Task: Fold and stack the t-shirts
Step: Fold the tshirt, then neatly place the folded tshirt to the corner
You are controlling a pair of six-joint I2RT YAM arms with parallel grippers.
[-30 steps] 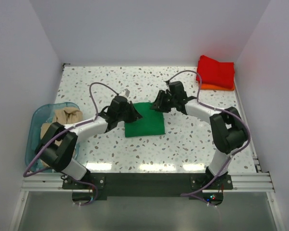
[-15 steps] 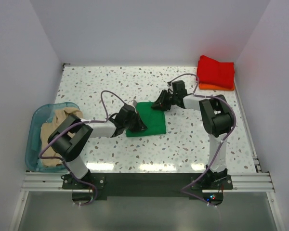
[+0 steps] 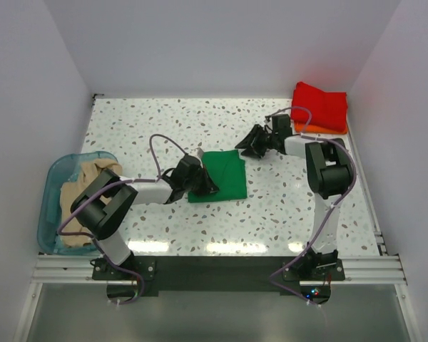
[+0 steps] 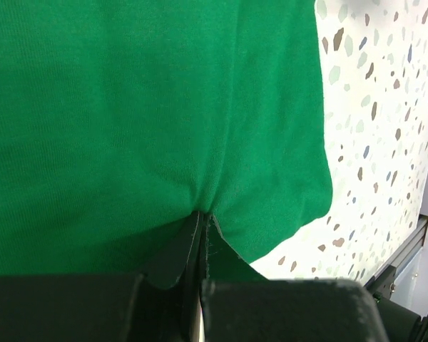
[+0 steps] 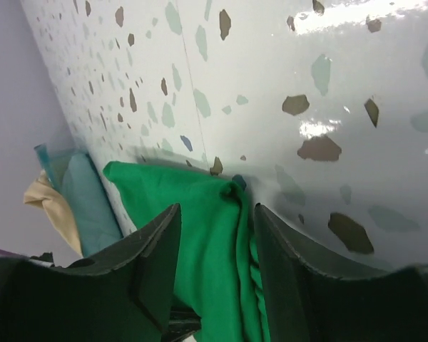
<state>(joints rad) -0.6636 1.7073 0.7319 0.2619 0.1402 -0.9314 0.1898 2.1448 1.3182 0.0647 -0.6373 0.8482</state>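
Centrally on the speckled table (image 3: 128, 135) lies the green t-shirt (image 3: 225, 177), folded flat into a near-square panel. Its edges sit slightly askew to the table's, so no long axis can be told. The left gripper (image 4: 202, 222) is clamped on a pinch of the shirt's front part, about midway across, puckering the cloth. The right gripper (image 5: 217, 211) hangs just off the far right corner, fingers spread and holding nothing. In the far right corner the red t-shirt (image 3: 319, 105) sits folded on the orange t-shirt (image 3: 321, 130), lengthwise left to right. The beige t-shirt (image 3: 93, 174) is crumpled in the teal bin (image 3: 53, 178).
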